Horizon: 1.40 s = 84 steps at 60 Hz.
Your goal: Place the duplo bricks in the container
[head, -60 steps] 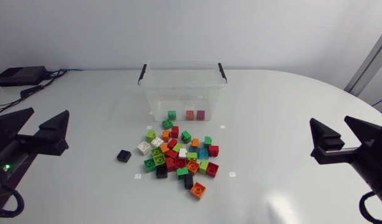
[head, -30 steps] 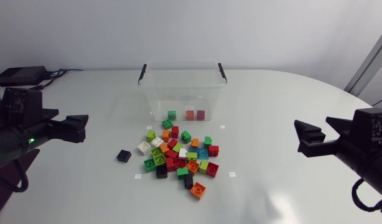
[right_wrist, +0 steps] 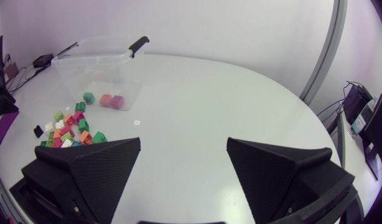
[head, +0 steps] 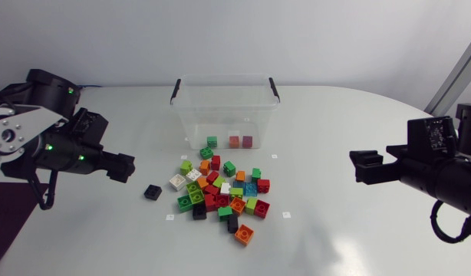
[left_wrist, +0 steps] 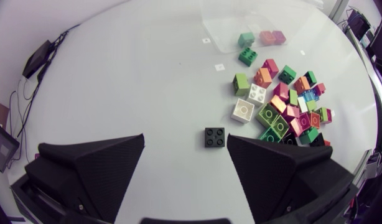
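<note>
Toward the tabletop's (head: 358, 130) left edge, the left claw (left_wrist: 185, 140) is hanging wide open and empty, a lone black brick (left_wrist: 214, 137) lying just ahead, apparently slightly off-centre; centring over it before closing looks wise. The brick pile (head: 224, 192) is sitting near it, the container (head: 191, 115) standing toward the far edge. The right claw (right_wrist: 183, 142) is gaping empty, well apart.

My left matte black pincer (left_wrist: 185, 140) tilts down toward the tabletop from its silver-grey arm (head: 11, 135), wedge fingers spread wide apart. My right matte black pincer (right_wrist: 183, 142) points inward, fingers equally parted.
</note>
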### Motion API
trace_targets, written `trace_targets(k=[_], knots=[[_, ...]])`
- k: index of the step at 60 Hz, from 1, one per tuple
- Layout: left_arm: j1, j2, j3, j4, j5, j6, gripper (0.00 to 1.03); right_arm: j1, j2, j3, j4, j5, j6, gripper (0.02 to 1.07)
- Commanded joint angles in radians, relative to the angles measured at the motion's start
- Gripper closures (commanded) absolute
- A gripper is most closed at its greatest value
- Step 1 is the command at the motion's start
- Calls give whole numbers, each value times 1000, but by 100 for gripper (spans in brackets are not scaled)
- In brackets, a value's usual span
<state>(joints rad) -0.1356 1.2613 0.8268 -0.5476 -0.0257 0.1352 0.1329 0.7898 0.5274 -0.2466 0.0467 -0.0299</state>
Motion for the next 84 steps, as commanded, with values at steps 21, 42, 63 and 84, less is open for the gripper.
trace_targets(k=[21,42,63,84], knots=[[-81,352,167,-104,35,-14,8,-6,236,152,-169,-93,-61,7],[-110,530,253,-126,33,-66,21,1,364,184,-154,-110,-114,7],[-94,582,271,-109,33,-88,51,45,451,194,-129,-111,-159,7],[-88,602,273,-110,33,-78,65,82,516,210,-125,-125,-206,7]])
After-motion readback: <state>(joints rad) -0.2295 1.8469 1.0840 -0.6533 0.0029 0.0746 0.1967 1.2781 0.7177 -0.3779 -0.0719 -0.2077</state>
